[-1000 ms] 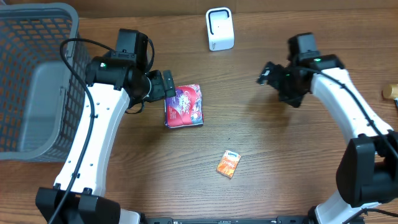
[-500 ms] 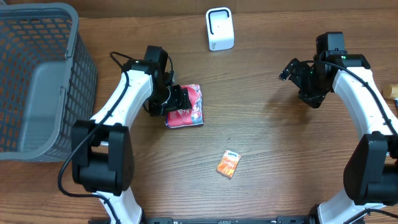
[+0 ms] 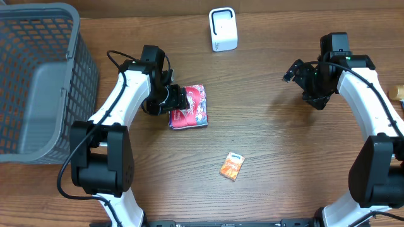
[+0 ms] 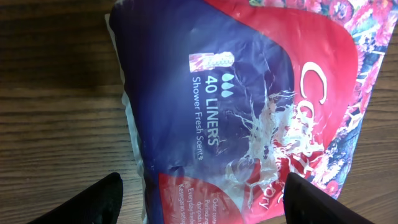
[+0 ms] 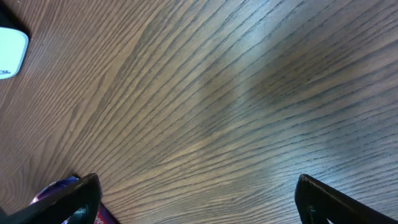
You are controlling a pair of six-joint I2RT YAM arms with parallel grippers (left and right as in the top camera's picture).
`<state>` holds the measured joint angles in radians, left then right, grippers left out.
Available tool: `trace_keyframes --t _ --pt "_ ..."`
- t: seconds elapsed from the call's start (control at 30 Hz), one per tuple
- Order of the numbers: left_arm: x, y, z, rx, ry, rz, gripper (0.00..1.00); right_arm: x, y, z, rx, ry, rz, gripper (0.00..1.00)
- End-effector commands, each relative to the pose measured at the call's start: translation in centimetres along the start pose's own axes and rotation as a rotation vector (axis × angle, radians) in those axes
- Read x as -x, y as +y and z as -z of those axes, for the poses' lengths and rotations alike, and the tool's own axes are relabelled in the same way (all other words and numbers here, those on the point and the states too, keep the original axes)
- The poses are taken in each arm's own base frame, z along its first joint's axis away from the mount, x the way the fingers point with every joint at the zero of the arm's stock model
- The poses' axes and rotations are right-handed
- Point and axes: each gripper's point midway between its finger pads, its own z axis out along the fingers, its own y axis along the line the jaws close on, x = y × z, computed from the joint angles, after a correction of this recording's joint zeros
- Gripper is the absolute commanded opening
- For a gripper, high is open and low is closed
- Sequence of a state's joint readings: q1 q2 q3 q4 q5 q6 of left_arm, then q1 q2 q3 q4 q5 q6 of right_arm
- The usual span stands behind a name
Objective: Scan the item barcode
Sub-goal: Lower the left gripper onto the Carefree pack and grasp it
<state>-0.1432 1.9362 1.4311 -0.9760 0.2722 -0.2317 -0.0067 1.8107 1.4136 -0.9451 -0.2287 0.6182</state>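
Wide wooden table (image 3: 284,145), and a big grey mesh basket (image 3: 38,82) fills its far-left corner. The left arm bends in toward the middle, and the left gripper (image 3: 175,101) is down low at the pack's left end. Its jaws are apart and straddle that end. In the wrist view one finger (image 4: 99,199) has a strip of bare wood between it and the wrapper, while the other sits over the printed plastic. The right arm is out on the right side, right beside the tan roll at the edge. The right gripper (image 3: 295,70) is spread wide over bare wood and holds nothing. The liner pack (image 3: 189,107), red and purple, lies flat left of centre, with "40 LINERS" readable up close. The white scanner (image 3: 223,29) stands at the back edge, well apart from the pack. The smallest thing, an orange sachet (image 3: 231,166), lies alone toward the front.
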Motion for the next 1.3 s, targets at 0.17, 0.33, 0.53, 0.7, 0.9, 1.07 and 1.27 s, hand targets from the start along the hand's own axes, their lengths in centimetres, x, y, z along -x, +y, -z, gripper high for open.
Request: trace_keyframes --t 0.17,0.33,0.53,0.7,0.9,1.07,1.27 --pt "0.1 0.4 -0.5 0.018 0.005 -0.012 0.69 0.4 0.6 1.1 0.019 -0.029 0.005 1.00" --pt "0.4 0.5 -0.4 0.021 -0.004 -0.012 0.63 0.4 0.6 1.1 0.019 -0.029 0.005 1.00" --pt "1.3 2.7 0.2 0.040 -0.033 0.081 0.70 0.4 0.6 1.1 0.019 -0.029 0.005 1.00" --pt "1.8 5.2 1.0 0.015 -0.044 0.174 0.75 0.4 0.6 1.1 0.019 -0.029 0.005 1.00" --pt "1.5 3.6 1.1 -0.117 -0.020 0.131 0.78 0.4 0.6 1.1 0.019 -0.029 0.005 1.00" --pt "0.8 2.5 0.0 -0.158 0.001 0.116 0.78 0.4 0.6 1.1 0.019 -0.029 0.005 1.00" --pt "-0.1 1.8 -2.6 -0.186 -0.004 0.099 0.75 0.4 0.6 1.1 0.019 -0.029 0.005 1.00"
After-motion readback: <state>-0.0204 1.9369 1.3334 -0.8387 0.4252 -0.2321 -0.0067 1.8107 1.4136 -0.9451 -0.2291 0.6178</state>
